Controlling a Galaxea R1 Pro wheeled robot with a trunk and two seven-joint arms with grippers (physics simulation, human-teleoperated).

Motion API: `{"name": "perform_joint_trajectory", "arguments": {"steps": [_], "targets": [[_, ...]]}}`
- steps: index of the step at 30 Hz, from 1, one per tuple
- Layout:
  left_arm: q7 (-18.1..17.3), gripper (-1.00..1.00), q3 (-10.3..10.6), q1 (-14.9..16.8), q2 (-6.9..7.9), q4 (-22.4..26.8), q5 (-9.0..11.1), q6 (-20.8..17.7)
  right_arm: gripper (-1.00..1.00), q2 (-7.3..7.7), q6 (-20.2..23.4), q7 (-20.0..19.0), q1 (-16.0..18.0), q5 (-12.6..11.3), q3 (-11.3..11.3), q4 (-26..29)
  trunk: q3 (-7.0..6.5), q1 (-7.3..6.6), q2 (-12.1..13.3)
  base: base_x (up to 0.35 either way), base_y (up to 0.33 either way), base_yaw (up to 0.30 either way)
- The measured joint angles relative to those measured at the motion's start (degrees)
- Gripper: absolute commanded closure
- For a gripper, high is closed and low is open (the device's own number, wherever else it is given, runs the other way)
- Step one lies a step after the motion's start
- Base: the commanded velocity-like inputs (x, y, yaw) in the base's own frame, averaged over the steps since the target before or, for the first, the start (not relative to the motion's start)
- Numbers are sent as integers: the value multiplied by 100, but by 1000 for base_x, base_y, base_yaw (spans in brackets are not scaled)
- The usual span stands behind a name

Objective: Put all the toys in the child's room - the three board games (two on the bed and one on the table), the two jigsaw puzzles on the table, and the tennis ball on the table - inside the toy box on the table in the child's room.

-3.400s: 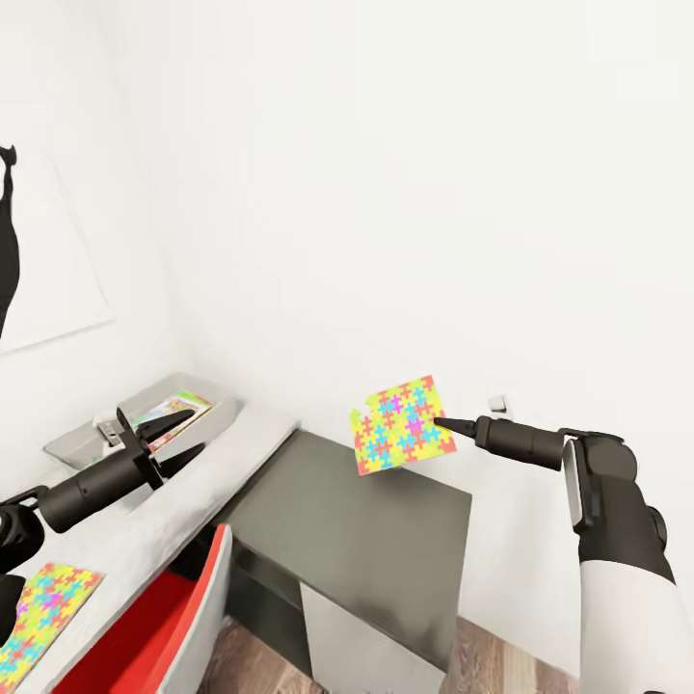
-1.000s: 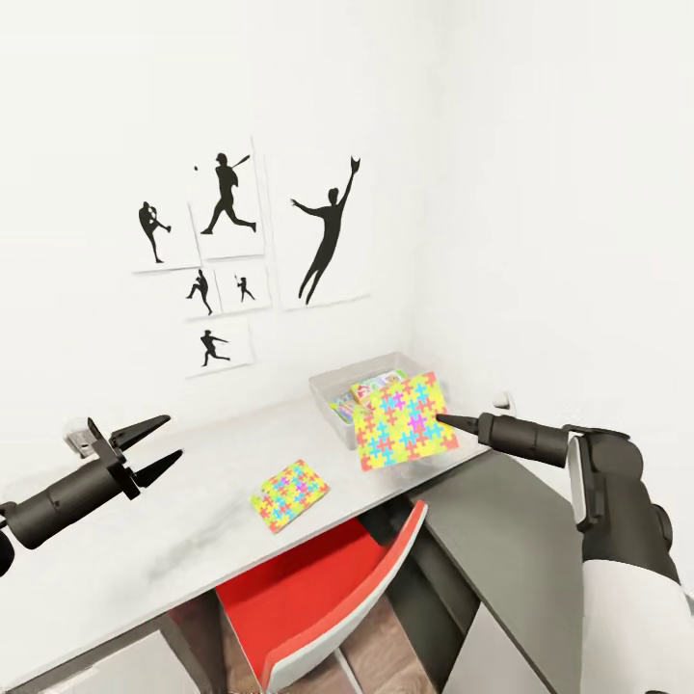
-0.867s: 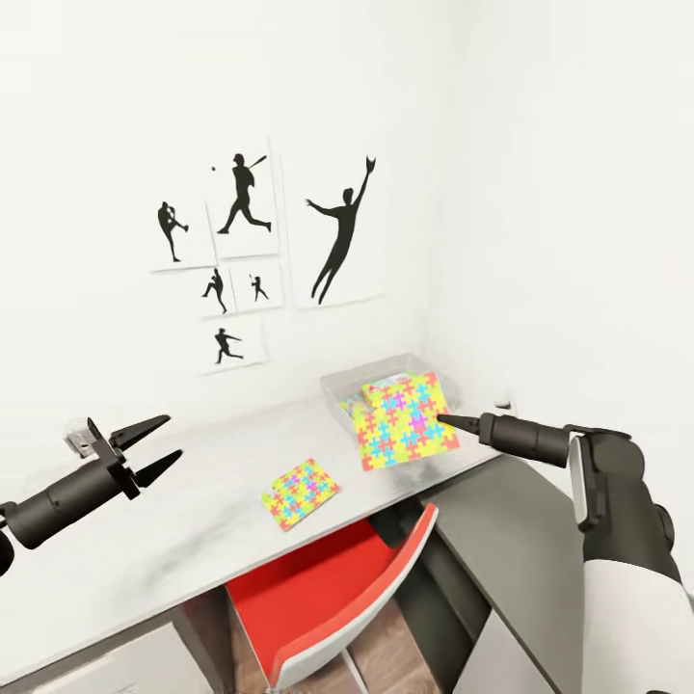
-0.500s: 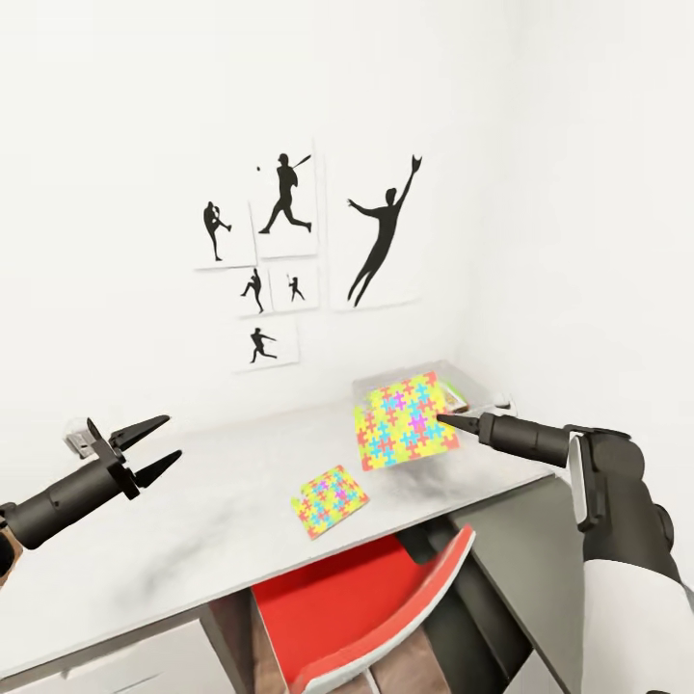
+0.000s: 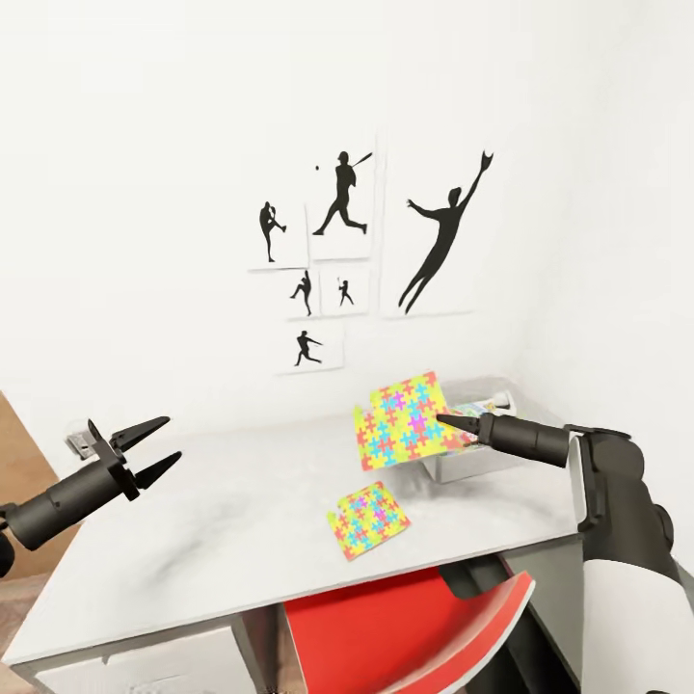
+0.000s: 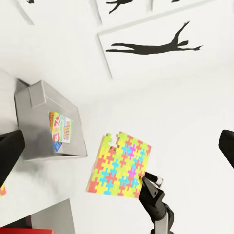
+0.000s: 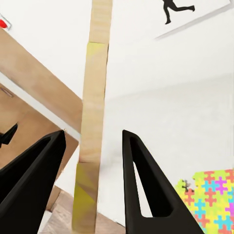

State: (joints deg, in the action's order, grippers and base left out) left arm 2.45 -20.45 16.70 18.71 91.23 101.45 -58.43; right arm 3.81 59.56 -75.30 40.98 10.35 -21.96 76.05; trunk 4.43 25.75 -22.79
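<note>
Because the jigsaw puzzle point(image 5: 403, 420) looks thin, stiff and light, the right gripper point(image 5: 445, 421) pinches its edge at frame centre-right; the left gripper point(image 5: 154, 447) hangs spread, empty.

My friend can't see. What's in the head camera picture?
The right gripper holds a colorful jigsaw puzzle up over a white table, near the toy box. Another puzzle lies flat on the table, and the left gripper is open.

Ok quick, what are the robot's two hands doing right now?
Left gripper: open, holding nothing.
Right gripper: shut on the jigsaw puzzle, held in the air.
</note>
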Motion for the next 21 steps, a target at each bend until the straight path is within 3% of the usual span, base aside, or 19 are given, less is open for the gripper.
{"name": "perform_joint_trajectory", "arguments": {"steps": [8, 21], "targets": [[8, -100, 2, -13, 1, -4, -3, 3, 100, 1, 3, 0, -10, -18, -2, 42, 0, 0, 0, 8, -13, 88], [10, -100, 2, -13, 1, -10, -2, 5, 100, -12, 2, 0, -11, -29, -1, 47, 0, -2, 0, 190, -199, 13]]}}
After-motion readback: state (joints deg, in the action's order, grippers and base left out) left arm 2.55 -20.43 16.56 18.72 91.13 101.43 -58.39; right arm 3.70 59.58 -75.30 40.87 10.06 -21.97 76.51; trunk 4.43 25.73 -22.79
